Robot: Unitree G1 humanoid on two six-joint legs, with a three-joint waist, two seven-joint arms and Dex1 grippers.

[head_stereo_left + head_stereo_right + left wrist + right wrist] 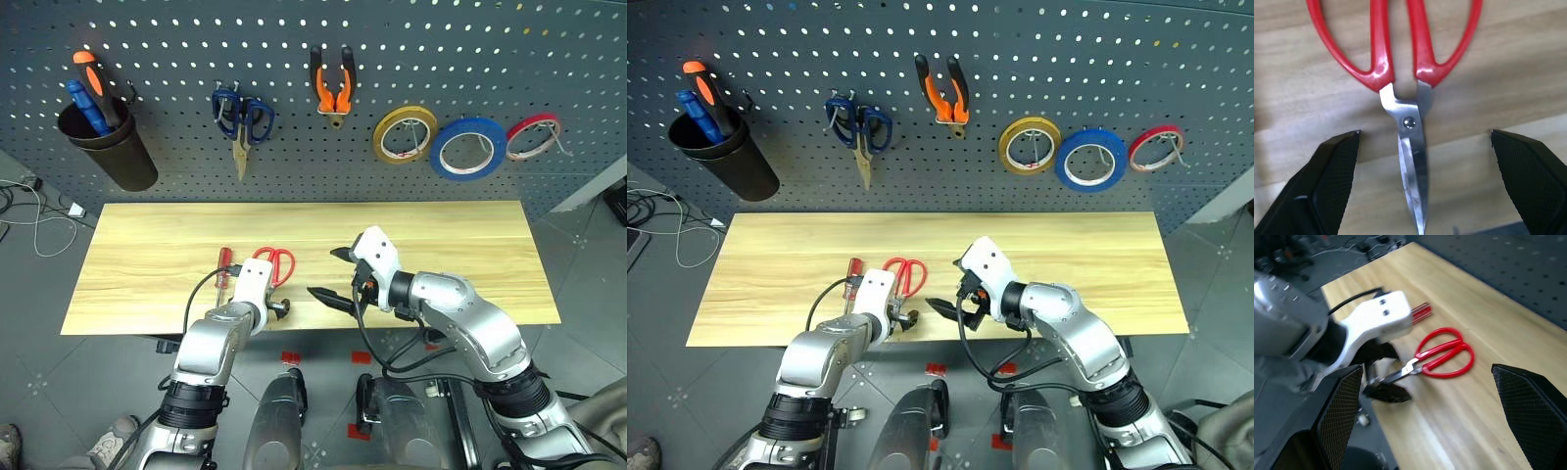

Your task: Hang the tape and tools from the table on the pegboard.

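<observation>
A black cup [110, 149] is hanging at the far left of the pegboard [294, 39], holding an orange screwdriver [93, 78] and a blue screwdriver [86, 106]. Next along, blue scissors [241, 119] are hanging blades down, then the pliers [333, 88] with their orange-and-black handles up, then a yellow roll [404, 134], the tape [472, 148] on its hook just beside it, and a thin red roll [534, 135] at the far right. Below, on the table [147, 255], the red screwdriver [224, 264] is lying near the front edge, partly hidden under the left arm, with the red scissors [275, 264] just beside it on its right, handles toward the pegboard and blades toward the front edge. The left gripper [1422, 161] is pointing down over those scissors with its jaws standing wide, one finger [1327, 181] on each side of the blades near the pivot, gripping nothing; whether the fingertips are touching the wood is unclear. To the right, the right gripper [333, 276] is hovering above the table's front middle, facing the left arm, its jaws likewise spread wide and empty, well apart from the scissors.
</observation>
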